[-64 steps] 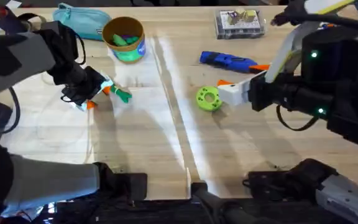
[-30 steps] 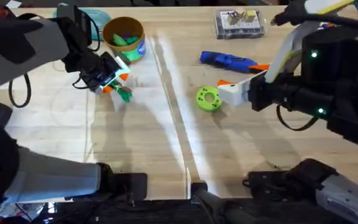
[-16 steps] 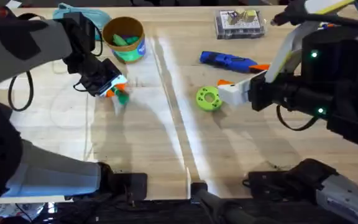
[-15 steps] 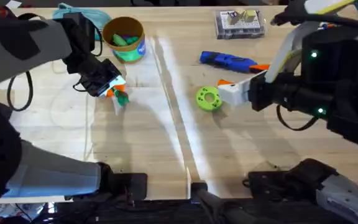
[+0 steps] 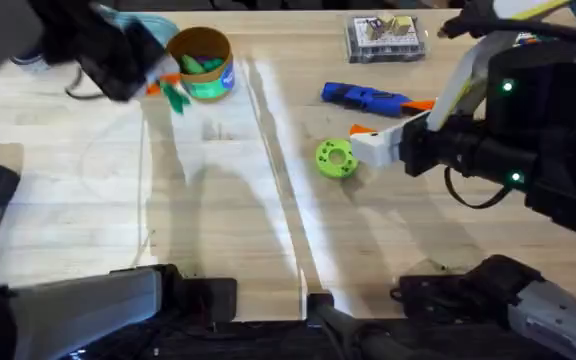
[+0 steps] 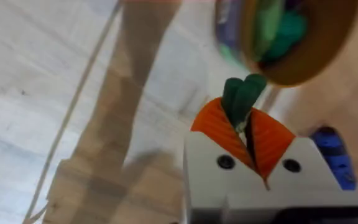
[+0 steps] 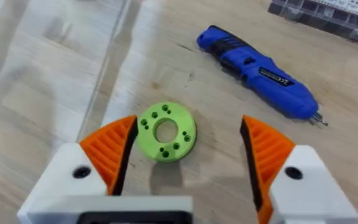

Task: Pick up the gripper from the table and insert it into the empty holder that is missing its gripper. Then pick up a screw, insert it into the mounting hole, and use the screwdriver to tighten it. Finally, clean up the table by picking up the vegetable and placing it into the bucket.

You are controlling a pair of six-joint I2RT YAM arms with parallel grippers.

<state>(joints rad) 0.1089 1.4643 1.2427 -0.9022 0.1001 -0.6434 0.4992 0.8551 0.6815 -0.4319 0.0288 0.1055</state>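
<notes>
Gripping the vegetable (image 6: 241,109), the left gripper (image 6: 246,140) has its orange ribbed fingers (image 6: 213,127) closed on the pale stem, with the green leafy top sticking out past the fingertips. In the overhead view this gripper (image 5: 158,82) sits at the upper left of the frame, raised off the bench (image 5: 228,210), with the vegetable (image 5: 173,92) just left of the bucket (image 5: 200,62) and close to its rim. Green things already lie inside the bucket (image 6: 291,37), which appears at the upper right of the left wrist view, just beyond the vegetable's leaves. A light-blue pouch (image 5: 133,20) lies behind the left arm at the top edge.

Right of centre in the overhead view, the right gripper (image 5: 363,145) hangs low with its fingers (image 7: 107,146) spread wide, both to the upper right of the lime-green disc (image 7: 165,131), not touching it. The disc (image 5: 335,158) lies flat on the bench. The screwdriver (image 5: 373,98) lies on its side at the upper right, beyond the disc and well apart from the bucket; its blue body (image 7: 260,71) shows in the right wrist view. A clear parts box (image 5: 386,37) rests near the top edge.
</notes>
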